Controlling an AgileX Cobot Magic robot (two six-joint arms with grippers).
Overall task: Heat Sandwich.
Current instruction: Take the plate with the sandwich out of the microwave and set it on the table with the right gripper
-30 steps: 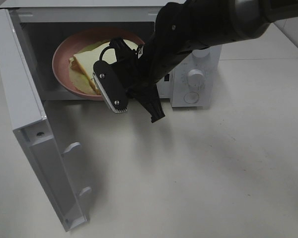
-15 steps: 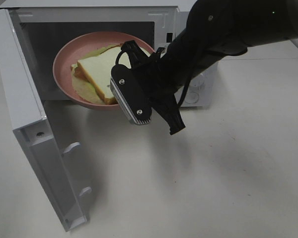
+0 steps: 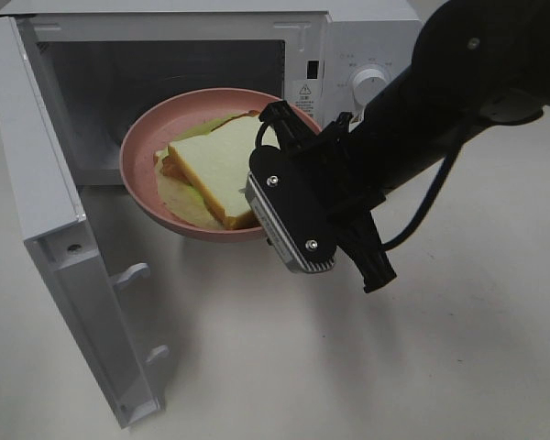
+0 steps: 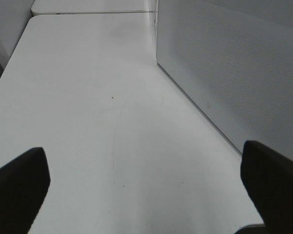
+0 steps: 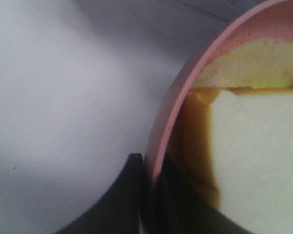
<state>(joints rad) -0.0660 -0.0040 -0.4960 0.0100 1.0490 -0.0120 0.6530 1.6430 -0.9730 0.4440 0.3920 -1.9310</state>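
- Exterior high view: microwave (image 3: pixel 357 55) stands at the back of the white table (image 3: pixel 440 367), its door (image 3: pixel 69 275) swung wide toward the left
- Pink plate (image 3: pixel 151 156) sits partly out of the microwave mouth, over the table in front of the cavity; whether it touches the table cannot be told
- Sandwich (image 3: pixel 215 170) lies on the plate, pale top slice with orange crust edge, a thin yellowish layer showing beneath
- Right gripper (image 3: pixel 273 234) reaches in from the right across the middle, at the plate's near right rim
- Left wrist view: left gripper (image 4: pixel 146 185) with its two dark fingertips (image 4: pixel 17 183) far apart, jaws spread wide, nothing between them; bare table below, perforated microwave side panel (image 4: pixel 234 63) beside it
- Right wrist view: right gripper's dark fingers (image 5: pixel 129 195) pinched shut on the plate's rim, one either side of the pink edge; sandwich just inside the rim, close to the fingers
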